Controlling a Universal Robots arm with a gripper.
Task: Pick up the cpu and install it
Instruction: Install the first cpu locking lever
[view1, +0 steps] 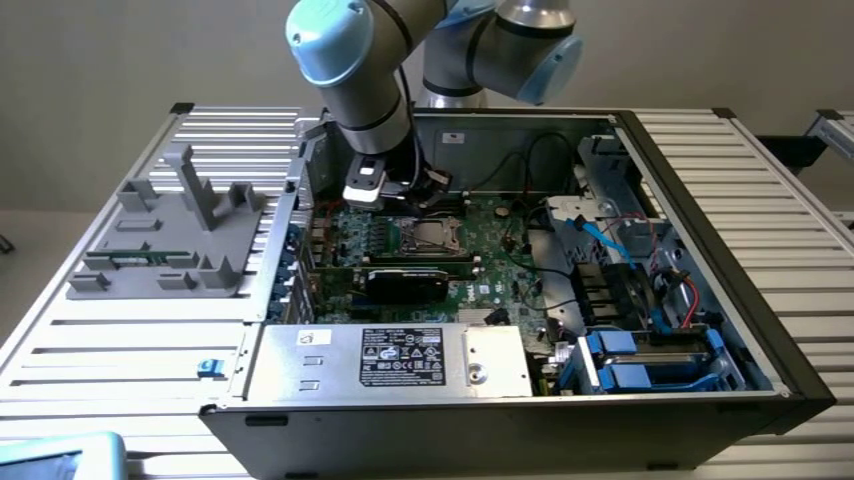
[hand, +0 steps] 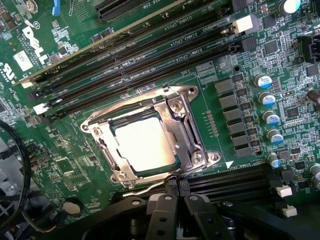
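The cpu (hand: 145, 145) is a shiny silver square lying flat in the socket of the green motherboard (hand: 60, 165), with the metal socket frame (hand: 186, 125) around it. In the exterior view the cpu (view1: 430, 236) sits at the middle of the board inside the open computer case. My gripper (view1: 407, 200) hovers just above and behind the socket. Its black fingers (hand: 167, 215) are together at the edge of the wrist view, shut with nothing between them, clear of the cpu.
Long black memory slots (hand: 150, 55) run beside the socket, with capacitors (hand: 267, 100) on its other side. A black expansion card (view1: 407, 282) and a silver power supply (view1: 387, 360) lie nearer the front. Cables and blue drive bays (view1: 641, 365) fill the exterior view's right. A grey fixture (view1: 174, 235) stands outside the case.
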